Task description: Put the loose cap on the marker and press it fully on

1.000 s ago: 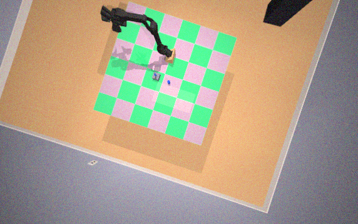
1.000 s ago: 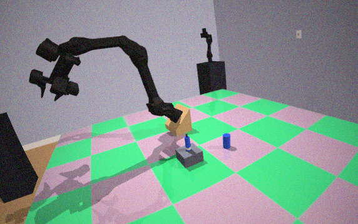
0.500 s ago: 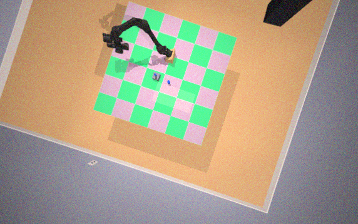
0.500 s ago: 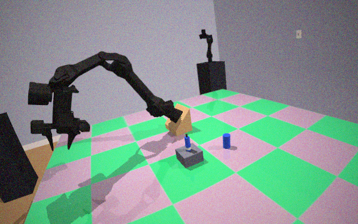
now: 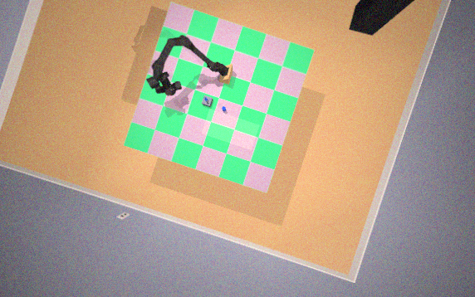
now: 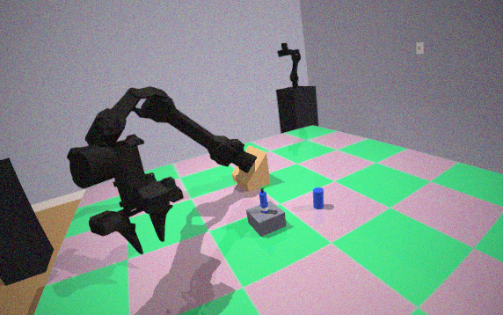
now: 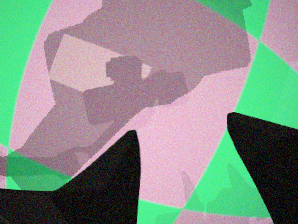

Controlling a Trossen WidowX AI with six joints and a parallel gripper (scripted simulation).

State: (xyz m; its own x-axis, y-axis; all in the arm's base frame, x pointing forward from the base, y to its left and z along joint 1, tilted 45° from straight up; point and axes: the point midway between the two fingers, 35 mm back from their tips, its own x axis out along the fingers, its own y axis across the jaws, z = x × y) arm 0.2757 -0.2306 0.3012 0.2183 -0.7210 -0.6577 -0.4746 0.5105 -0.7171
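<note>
Open black pointed gripper [image 6: 147, 235]; cylindrical blue cap [image 6: 318, 198] beside grey holder block [image 6: 266, 221]

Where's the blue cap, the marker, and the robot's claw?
cap [image 6: 318, 198], exterior view, middle of its side.
marker [image 6: 263, 200], exterior view, blue body.
gripper [image 6: 149, 246], exterior view, gap between fingertips; open, empty.

Bright, grainy, perhaps soft; strong shadows.
</note>
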